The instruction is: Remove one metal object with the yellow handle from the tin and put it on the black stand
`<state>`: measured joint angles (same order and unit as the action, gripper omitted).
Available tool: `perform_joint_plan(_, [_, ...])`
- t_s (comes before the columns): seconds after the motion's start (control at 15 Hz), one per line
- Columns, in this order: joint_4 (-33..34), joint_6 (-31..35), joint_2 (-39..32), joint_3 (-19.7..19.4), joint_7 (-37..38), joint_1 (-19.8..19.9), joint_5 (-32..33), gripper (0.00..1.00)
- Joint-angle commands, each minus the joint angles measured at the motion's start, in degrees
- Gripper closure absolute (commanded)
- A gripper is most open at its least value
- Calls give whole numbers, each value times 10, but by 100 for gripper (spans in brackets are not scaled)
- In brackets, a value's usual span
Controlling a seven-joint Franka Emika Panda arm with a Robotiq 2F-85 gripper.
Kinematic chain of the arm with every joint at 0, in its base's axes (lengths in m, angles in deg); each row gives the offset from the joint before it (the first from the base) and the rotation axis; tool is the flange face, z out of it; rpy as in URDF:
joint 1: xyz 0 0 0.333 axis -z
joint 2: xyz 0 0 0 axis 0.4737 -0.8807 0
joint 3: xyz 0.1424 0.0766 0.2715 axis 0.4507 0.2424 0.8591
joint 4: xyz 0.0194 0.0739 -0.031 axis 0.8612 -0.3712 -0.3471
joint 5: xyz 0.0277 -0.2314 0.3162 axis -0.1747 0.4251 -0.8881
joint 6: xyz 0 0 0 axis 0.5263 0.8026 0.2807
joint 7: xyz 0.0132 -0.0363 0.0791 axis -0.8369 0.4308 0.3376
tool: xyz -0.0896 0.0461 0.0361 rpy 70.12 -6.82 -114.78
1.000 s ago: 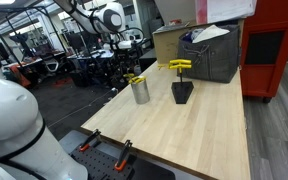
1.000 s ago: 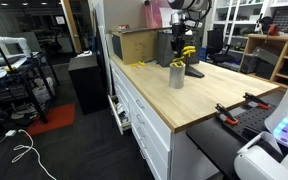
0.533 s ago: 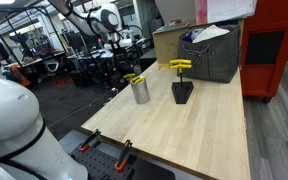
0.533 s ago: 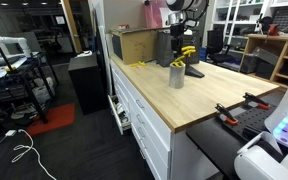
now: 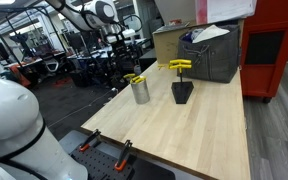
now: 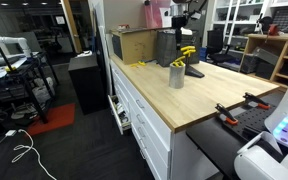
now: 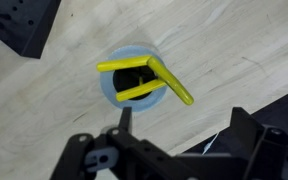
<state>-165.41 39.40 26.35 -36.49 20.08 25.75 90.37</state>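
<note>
gripper [image 7: 174, 145] jaws apart and empty, straight above the tin [image 7: 112, 92]; two yellow-handled tools stand upright in the black stand [image 5: 182, 93] just beside it.

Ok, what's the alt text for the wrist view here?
Straight down onto the tin, yellow-handled tools poking out of its top, standing on a pale wooden table. The open gripper frames the bottom edge, holding nothing.

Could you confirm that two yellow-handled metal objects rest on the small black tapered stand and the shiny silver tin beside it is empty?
The shiny silver tin is not empty: the wrist view shows yellow handles inside it. Two yellow-handled metal objects do rest on the small black tapered stand.
</note>
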Motion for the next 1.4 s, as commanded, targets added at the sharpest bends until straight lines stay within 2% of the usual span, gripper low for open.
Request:
perform_joint_plan(0.0, [-21, 17, -3, -4, -111, 6, -24, 0])
perform_joint_plan(0.47, [-23, 17, -59, -7, -119, 12, 17, 0])
perform_joint_plan(0.53, [-23, 23, -65, -8, -115, 15, 19, 25])
perform_joint_plan(0.6, [-23, 26, -68, -7, -114, 17, 22, 26])
perform_joint_plan(0.67, [-25, 30, -69, -6, -115, 20, 20, 32])
perform_joint_plan(0.87, [-30, 44, -67, -3, -117, 28, 8, 58])
perform_joint_plan(1.2, [-33, 60, -59, 1, -112, 32, -13, 95])
perform_joint_plan(1.27, [-32, 63, -58, 1, -111, 32, -19, 99])
perform_joint_plan(1.33, [-32, 68, -55, 3, -110, 32, -28, 60])
